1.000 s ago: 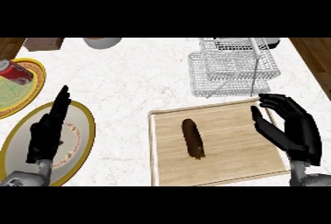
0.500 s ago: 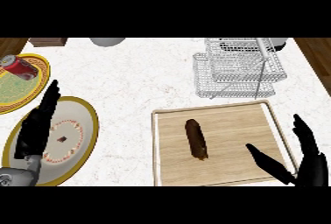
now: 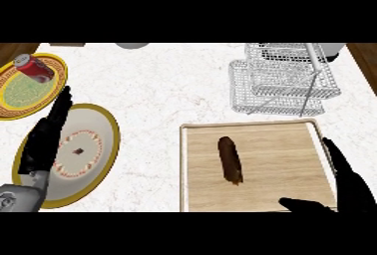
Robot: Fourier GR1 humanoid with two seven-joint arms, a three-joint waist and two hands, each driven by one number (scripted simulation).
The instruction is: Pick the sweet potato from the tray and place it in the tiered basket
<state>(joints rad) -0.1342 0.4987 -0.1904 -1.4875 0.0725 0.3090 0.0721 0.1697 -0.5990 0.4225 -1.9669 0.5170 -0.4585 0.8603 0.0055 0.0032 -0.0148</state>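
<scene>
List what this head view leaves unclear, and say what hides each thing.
1. Black right hand: head view, wrist and part of the palm cut off by the lower edge.
2. Grey rounded object: cut off by the top edge, cannot be identified.
3. Small dark piece on the white gold-rimmed plate: too small to identify.
4. That plate's left rim: partly hidden under the black left hand.

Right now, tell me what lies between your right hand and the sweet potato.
Head view: only bare wood of the tray separates the right hand from the sweet potato.
</scene>
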